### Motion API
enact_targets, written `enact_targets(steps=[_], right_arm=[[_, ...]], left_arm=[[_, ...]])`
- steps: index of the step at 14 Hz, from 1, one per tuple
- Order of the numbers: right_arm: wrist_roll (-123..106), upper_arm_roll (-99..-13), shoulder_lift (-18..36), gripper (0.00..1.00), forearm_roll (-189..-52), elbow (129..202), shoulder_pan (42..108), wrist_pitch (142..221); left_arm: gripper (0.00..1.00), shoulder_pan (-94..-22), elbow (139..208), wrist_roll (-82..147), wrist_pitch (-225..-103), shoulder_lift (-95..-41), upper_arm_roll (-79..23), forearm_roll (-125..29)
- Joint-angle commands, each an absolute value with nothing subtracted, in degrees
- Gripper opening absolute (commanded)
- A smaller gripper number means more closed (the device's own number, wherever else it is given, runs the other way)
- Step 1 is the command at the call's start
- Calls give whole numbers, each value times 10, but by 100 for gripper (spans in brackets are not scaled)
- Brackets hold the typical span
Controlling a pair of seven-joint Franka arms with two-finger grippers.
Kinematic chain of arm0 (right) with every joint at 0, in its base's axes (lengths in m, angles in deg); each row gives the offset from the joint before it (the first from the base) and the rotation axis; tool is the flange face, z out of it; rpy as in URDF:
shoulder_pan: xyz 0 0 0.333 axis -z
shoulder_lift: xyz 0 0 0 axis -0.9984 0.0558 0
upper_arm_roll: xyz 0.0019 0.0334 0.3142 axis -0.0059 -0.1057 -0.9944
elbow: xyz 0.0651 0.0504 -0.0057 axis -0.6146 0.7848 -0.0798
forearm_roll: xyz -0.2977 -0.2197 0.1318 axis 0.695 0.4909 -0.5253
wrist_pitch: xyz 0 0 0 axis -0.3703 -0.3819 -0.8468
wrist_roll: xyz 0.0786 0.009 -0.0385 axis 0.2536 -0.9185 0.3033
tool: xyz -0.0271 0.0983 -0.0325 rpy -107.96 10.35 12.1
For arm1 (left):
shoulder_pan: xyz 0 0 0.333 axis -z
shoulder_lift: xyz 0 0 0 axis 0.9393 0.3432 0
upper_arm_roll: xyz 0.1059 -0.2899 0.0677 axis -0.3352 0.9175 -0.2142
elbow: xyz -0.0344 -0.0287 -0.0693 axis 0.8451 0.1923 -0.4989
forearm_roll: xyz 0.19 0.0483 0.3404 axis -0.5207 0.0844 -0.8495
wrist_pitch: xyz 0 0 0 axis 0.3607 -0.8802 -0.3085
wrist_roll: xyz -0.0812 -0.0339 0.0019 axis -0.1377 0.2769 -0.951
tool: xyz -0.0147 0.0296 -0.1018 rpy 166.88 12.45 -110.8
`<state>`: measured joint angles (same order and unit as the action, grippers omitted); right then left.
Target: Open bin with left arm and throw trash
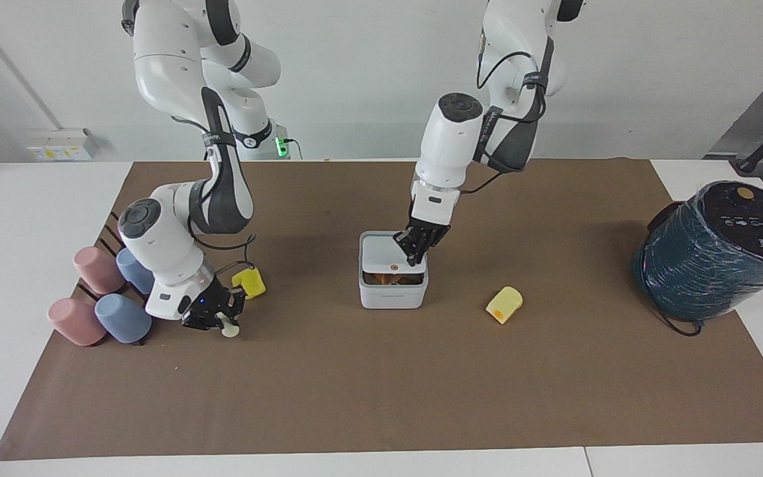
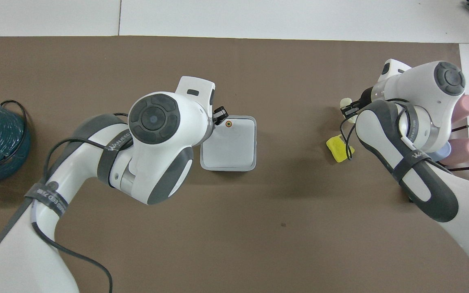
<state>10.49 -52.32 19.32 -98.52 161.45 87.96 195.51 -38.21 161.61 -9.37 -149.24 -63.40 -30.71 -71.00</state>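
The white bin (image 1: 393, 297) stands mid-table, its lid (image 1: 381, 253) tilted up at the edge farther from the robots, leaving a dark gap under the orange dot. My left gripper (image 1: 414, 258) is shut, its tips at the lid's corner toward the left arm's end; from overhead it (image 2: 220, 114) sits beside the bin (image 2: 234, 152). My right gripper (image 1: 217, 320) is down on the mat, closing on the pale cream trash lump (image 1: 229, 326). The yellow notched chunk (image 1: 250, 282) lies just nearer the robots. A yellow-orange wedge (image 1: 504, 305) lies beside the bin toward the left arm's end.
Pink and blue cups (image 1: 98, 269) lie on their sides at the right arm's end, close to the right gripper. A big dark-teal wrapped cylinder (image 1: 712, 252) stands at the left arm's end. Brown paper (image 1: 381, 384) covers the table.
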Motion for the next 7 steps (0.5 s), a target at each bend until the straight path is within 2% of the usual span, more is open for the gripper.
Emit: enact_targets(steps=[1, 5, 6, 7], right_arm=[[12, -535, 166, 0, -1002, 1575, 878, 1896], [-226, -600, 145, 0, -1023, 1544, 878, 1877], [-284, -614, 147, 0, -1049, 1537, 876, 1886], [-326, -625, 148, 0, -1065, 1536, 867, 1898]], left_arm=[[18, -417, 1569, -55, -1410, -636, -305, -695], [19, -450, 1566, 16, -1385, -641, -310, -694], [21, -462, 1570, 37, -1386, -642, -310, -692], [29, -472, 1574, 60, -1386, -644, -310, -691]])
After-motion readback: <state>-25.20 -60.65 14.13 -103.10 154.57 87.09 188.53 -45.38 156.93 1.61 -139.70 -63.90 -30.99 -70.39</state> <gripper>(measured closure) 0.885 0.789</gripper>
